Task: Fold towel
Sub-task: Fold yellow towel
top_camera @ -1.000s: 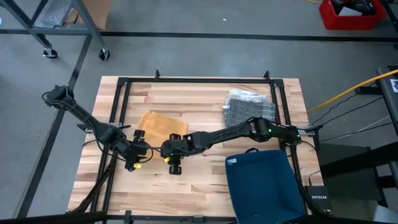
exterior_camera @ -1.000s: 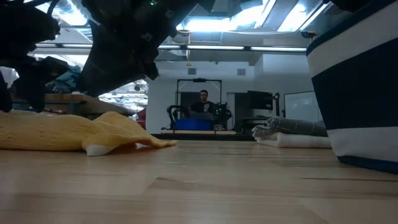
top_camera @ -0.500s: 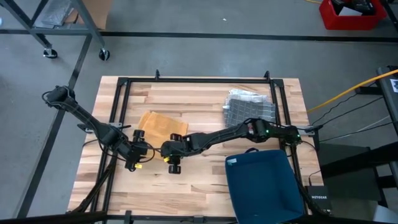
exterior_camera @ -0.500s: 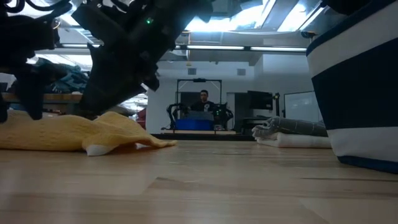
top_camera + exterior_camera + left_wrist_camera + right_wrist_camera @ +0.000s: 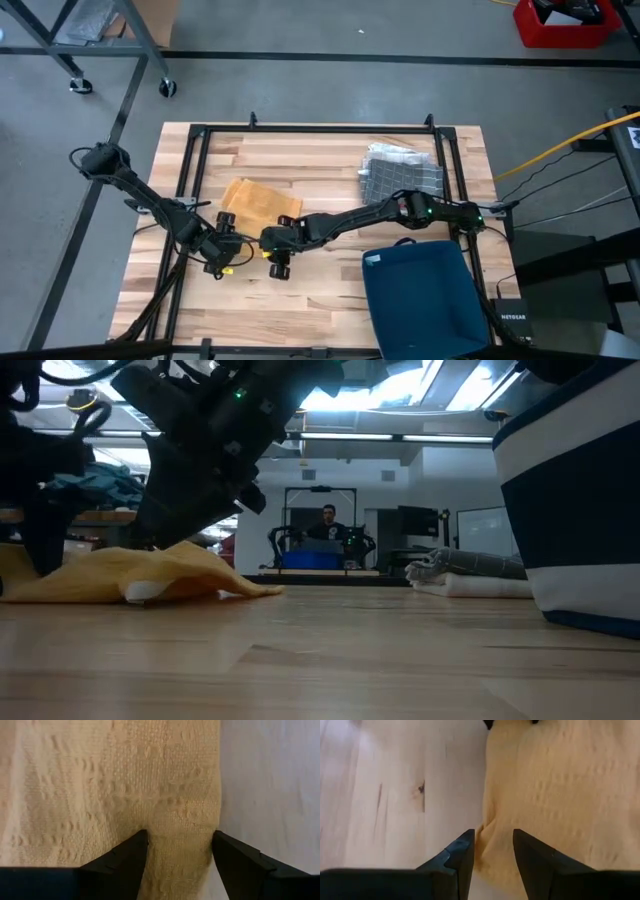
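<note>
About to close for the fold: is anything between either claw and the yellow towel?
Nothing visible. The left claw and right claw each have their fingers straddling the near edge of the yellow towel. The grey cloth and blue bin sit well aside.

- Bright ceiling lights point(image 5: 400, 385) glare overhead, leaving the arms near-black silhouettes against them.
- From above, the worktop point(image 5: 320, 160) is evenly lit, shadows soft.
- Close wrist pictures look slightly soft.
</note>
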Action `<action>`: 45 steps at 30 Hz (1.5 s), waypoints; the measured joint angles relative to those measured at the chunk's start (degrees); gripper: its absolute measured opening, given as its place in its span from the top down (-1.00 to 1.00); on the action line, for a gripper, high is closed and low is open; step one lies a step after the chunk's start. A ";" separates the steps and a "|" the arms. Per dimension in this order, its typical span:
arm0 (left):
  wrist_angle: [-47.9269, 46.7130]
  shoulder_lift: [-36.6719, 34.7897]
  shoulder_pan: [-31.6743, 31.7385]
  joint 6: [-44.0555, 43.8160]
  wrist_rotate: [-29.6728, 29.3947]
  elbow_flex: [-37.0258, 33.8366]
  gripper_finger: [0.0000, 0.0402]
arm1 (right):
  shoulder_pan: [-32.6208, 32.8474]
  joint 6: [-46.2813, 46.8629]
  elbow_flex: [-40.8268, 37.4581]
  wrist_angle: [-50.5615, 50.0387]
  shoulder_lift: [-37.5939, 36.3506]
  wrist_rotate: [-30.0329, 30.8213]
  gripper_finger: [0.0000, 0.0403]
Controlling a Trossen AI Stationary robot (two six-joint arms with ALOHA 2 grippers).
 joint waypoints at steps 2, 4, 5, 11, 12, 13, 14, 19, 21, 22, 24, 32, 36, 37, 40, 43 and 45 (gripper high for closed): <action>1.12 1.80 0.00 0.00 0.01 0.03 -0.07 | 0.33 1.54 0.00 -0.67 0.00 -0.79 0.31; 2.18 3.47 -0.04 0.02 0.02 0.15 -0.07 | 0.44 1.99 0.02 -0.79 0.38 -1.10 0.31; 2.67 4.20 -0.04 0.03 -0.04 0.15 -0.07 | 0.70 2.20 0.07 -0.37 0.61 -1.27 0.31; 4.86 5.89 -0.04 -0.32 -0.39 0.22 -0.07 | 1.26 6.13 0.04 0.61 3.29 -5.26 0.31; 5.02 5.74 -0.02 -0.52 -0.39 0.17 -0.07 | 1.12 6.24 0.01 0.72 3.44 -6.11 0.31; 5.13 5.70 -0.02 -0.61 -0.39 0.15 -0.07 | 0.93 6.25 -0.02 0.69 3.45 -6.55 0.31; 5.25 5.70 0.00 -0.65 -0.37 0.13 -0.07 | 0.73 6.17 -0.02 0.84 3.43 -6.43 0.31; 5.72 5.70 -0.02 -0.76 -0.27 0.07 0.00 | 0.54 5.91 0.00 0.86 3.32 -1.09 0.31; 5.82 5.65 -0.02 -0.88 0.05 0.04 0.07 | 0.40 5.09 0.00 0.82 3.32 -1.10 0.31; 5.87 5.65 -0.02 -1.07 0.24 0.04 0.11 | 0.34 4.95 0.00 0.53 3.32 -1.08 0.31; 5.96 5.65 -0.02 -1.53 0.63 0.04 0.21 | 0.26 4.90 0.00 -0.83 3.32 -1.08 0.33; 7.36 5.72 0.00 -4.99 0.42 0.00 0.69 | 0.25 4.89 0.00 -2.20 3.32 -1.07 0.82; 8.40 5.71 0.00 -5.21 0.42 0.03 0.89 | 0.25 4.82 0.00 -2.46 3.30 -1.08 0.94; 8.28 5.70 0.00 -5.64 0.44 0.20 0.93 | 0.25 4.82 0.00 -2.83 3.30 -1.09 0.93; 7.95 5.78 0.00 -6.25 1.10 1.25 0.96 | 0.23 4.82 0.00 -4.66 3.12 -2.72 0.95; 7.88 5.83 0.00 -6.05 3.97 3.03 0.95 | 0.27 4.78 0.00 -6.86 2.63 -5.69 0.97; 7.90 5.83 -0.20 -6.27 7.01 4.39 0.95 | 0.53 5.08 0.02 -8.27 2.18 -7.66 0.97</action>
